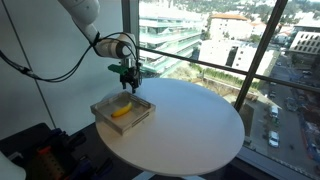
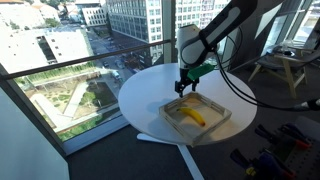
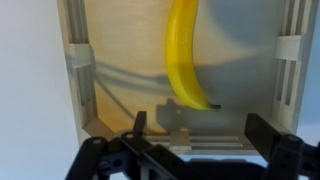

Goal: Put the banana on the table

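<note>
The yellow banana (image 1: 121,110) lies inside the shallow greyish tray (image 1: 103,114), which stands on the round white table (image 1: 190,130). Both exterior views show it; the banana (image 2: 190,116) lies across the tray (image 2: 214,126). My gripper (image 1: 129,86) hangs above the tray's far edge, open and empty, also seen from the opposite side (image 2: 185,88). In the wrist view the banana (image 3: 184,55) runs from the top edge down to its dark tip, above my spread fingers (image 3: 195,128). The fingers do not touch it.
The tray's low walls (image 3: 75,70) frame the banana on both sides. The table (image 2: 150,95) stands next to a large window with railing (image 1: 215,65). Black equipment (image 1: 40,150) sits on the floor beside the table.
</note>
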`<state>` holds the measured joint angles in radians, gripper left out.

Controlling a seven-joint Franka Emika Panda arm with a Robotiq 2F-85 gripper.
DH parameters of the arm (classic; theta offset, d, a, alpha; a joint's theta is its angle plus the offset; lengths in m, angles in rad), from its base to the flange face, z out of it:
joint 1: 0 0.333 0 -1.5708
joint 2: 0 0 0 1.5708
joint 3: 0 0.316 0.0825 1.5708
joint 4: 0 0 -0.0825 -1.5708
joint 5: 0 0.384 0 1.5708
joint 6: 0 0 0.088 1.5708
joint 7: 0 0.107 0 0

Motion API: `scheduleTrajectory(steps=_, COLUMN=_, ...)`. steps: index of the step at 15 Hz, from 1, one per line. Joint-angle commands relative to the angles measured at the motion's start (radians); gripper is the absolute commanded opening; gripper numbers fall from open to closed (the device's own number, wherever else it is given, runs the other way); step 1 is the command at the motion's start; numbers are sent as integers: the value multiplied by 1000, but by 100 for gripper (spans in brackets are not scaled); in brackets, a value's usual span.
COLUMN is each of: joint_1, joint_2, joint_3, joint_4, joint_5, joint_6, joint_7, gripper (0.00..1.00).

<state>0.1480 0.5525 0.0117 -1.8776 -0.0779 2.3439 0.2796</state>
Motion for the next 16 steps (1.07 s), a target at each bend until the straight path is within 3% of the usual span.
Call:
scheduleTrajectory(steps=1, joint_1=20, joint_2=13, joint_3=-20, joint_4=8, joint_5=-17, joint_6=22, joint_7=15, gripper=100)
scheduleTrajectory(steps=16, joint_1=37, joint_2=5, joint_3=-37, joint_4=-69, joint_5=-29, joint_6=43, joint_7=14, gripper=100)
